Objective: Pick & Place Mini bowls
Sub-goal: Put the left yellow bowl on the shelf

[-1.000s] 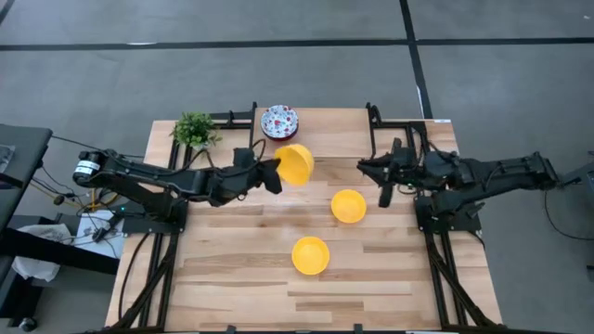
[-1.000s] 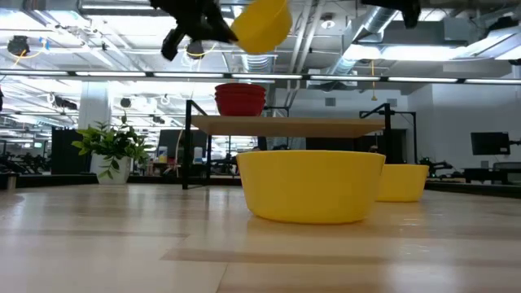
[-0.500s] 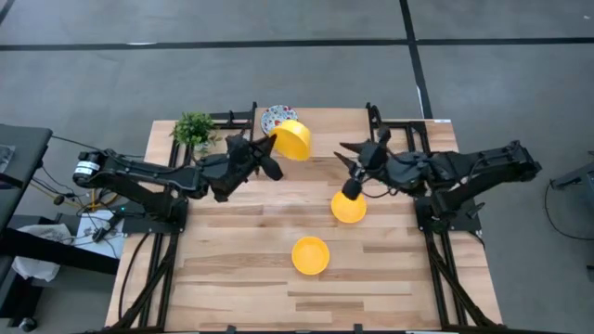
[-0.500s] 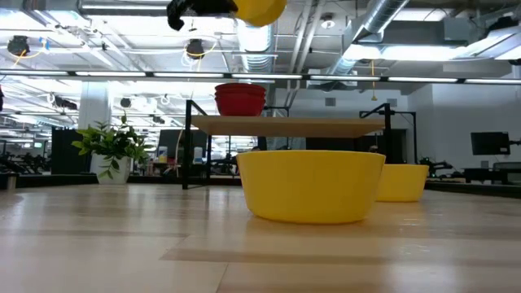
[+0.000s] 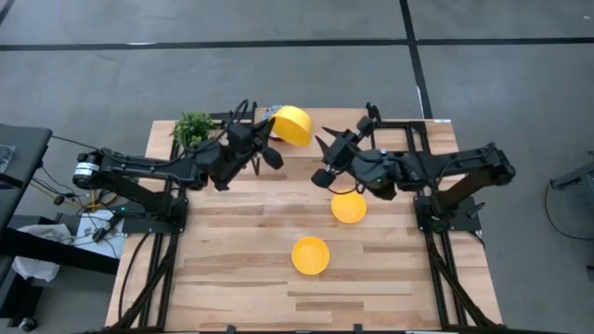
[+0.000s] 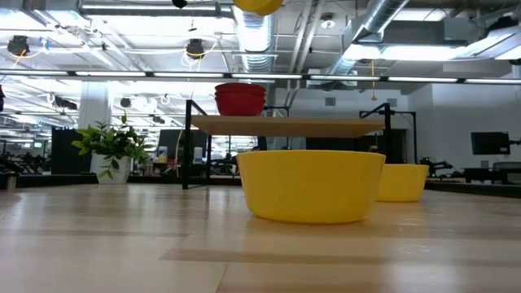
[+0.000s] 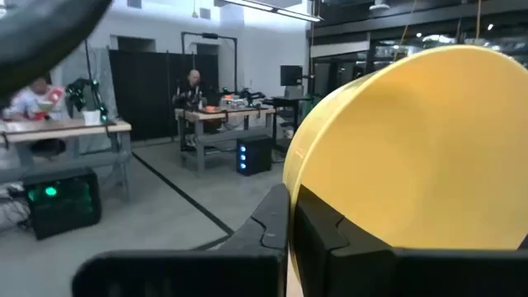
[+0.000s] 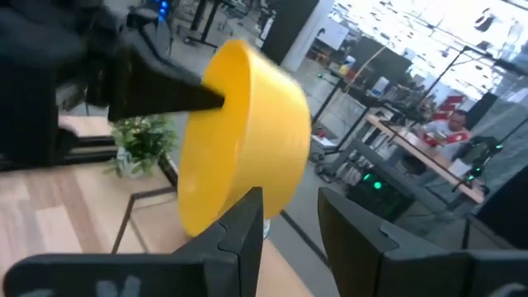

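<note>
My left gripper (image 5: 275, 137) is shut on a plain yellow bowl (image 5: 293, 125), held high and tipped on its side above the far edge; only its bottom (image 6: 259, 5) shows in the low view. The patterned bowl stack (image 5: 266, 114) is mostly hidden beneath it and sits on a raised rack (image 6: 240, 99). Two more yellow bowls rest on their bases on the table, one mid-table (image 5: 349, 206) and one nearer (image 5: 310, 254). My right gripper (image 5: 322, 160) is open and in the air just right of the held bowl (image 8: 243, 136), pointing at it. My left gripper pinches the yellow bowl by its rim (image 7: 290, 194), one finger (image 7: 271, 221) inside and one (image 7: 330, 235) on the outer wall. It comes level from the table's left. The bowl is lifted clear and tipped, its opening facing sideways.
A small green potted plant (image 5: 193, 128) stands at the far left corner. Dark rack frames (image 5: 390, 125) run along the far edge and both sides. Bare wood (image 5: 232, 250) lies across the near left of the table. People sit at desks in the room beyond.
My left gripper has carried the yellow bowl up and toward the far edge, so it now covers the patterned stack from above. My right gripper has swung from the table's right side toward the left and far edge, ending close beside the held bowl.
</note>
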Robot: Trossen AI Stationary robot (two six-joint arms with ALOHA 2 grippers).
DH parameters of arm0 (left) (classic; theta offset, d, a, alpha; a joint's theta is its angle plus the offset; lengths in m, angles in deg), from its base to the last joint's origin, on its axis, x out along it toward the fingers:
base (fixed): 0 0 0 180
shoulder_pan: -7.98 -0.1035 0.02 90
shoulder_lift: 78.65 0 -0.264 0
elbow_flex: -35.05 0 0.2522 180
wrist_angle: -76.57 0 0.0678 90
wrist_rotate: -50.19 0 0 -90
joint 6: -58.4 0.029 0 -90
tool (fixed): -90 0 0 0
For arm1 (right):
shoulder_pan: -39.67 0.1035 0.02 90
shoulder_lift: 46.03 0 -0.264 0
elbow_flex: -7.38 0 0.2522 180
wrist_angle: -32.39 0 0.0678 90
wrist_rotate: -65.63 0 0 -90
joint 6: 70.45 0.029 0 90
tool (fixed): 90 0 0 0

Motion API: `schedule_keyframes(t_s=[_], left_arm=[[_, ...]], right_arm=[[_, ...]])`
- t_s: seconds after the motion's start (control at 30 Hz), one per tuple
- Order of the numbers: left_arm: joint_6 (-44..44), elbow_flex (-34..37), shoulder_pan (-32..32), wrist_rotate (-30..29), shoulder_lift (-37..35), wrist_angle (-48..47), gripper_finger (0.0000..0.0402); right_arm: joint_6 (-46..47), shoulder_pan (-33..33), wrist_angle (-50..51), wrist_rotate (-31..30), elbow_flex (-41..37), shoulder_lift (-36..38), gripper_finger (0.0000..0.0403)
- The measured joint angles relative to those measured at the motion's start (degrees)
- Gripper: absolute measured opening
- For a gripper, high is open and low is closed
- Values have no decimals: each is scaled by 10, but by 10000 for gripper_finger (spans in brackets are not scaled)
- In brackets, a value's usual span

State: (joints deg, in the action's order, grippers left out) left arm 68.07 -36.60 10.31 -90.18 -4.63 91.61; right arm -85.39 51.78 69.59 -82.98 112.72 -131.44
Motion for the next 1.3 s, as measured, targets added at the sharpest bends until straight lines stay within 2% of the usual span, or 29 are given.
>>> schedule_keyframes(t_s=[0.27, 0.43, 0.67, 0.93, 1.13, 1.3], left_arm=[[51, 0, -9, 28, 0, 1, 3], [74, 0, -28, 89, 0, 3, 3], [82, 0, -41, 114, 0, 4, 3], [118, 0, -51, 117, 0, 4, 3], [184, 0, -72, 114, 0, 6, 3], [190, 0, -98, 112, 0, 8, 3]], right_arm=[[7, -11, -21, 25, 27, -12, 109], [17, -10, -34, 58, 27, -8, 109], [35, -10, -29, 60, 27, -8, 109], [40, -5, -29, 60, 27, -8, 109], [37, 7, -26, 59, 27, -8, 109], [16, 30, 9, 19, 27, -8, 109]])
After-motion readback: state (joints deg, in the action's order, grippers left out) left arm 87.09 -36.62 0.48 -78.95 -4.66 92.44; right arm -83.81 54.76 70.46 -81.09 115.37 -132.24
